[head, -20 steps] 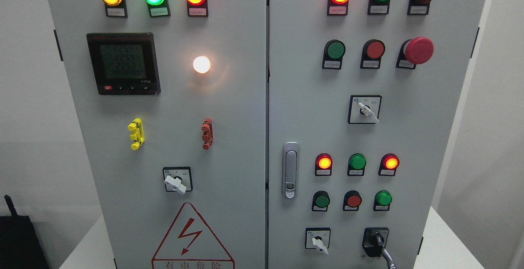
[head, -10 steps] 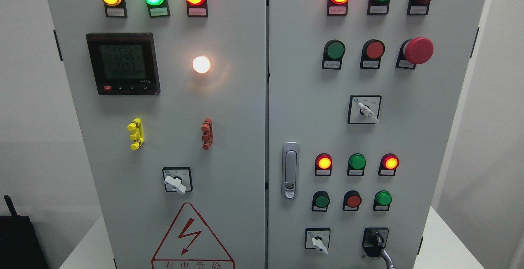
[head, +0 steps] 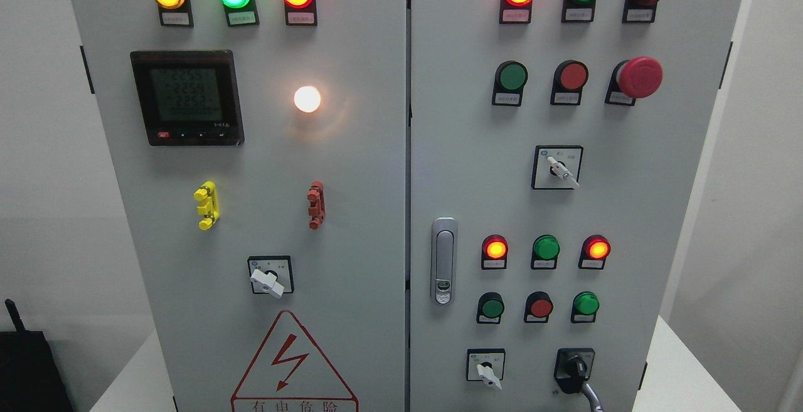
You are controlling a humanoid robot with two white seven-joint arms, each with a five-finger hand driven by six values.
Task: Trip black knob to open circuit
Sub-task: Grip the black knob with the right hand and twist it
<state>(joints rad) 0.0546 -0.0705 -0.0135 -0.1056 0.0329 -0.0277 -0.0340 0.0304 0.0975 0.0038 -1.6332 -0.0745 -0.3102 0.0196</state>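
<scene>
The black knob sits on its black plate at the lower right of the grey cabinet's right door, with its grip pointing down and to the right. A thin grey curved piece runs from just under the knob to the bottom edge of the picture. It touches or nearly touches the knob. It looks like one fingertip of my right hand, but too little shows to be sure. No other part of a hand or arm is in view.
A white selector switch is left of the knob, another higher up, and a third on the left door. Lamps, push buttons, a red mushroom button, a door latch and a meter fill the panel.
The whole picture has shifted a few pixels to the left. The grey piece under the knob shows about as much as before. The knob's position looks the same.
</scene>
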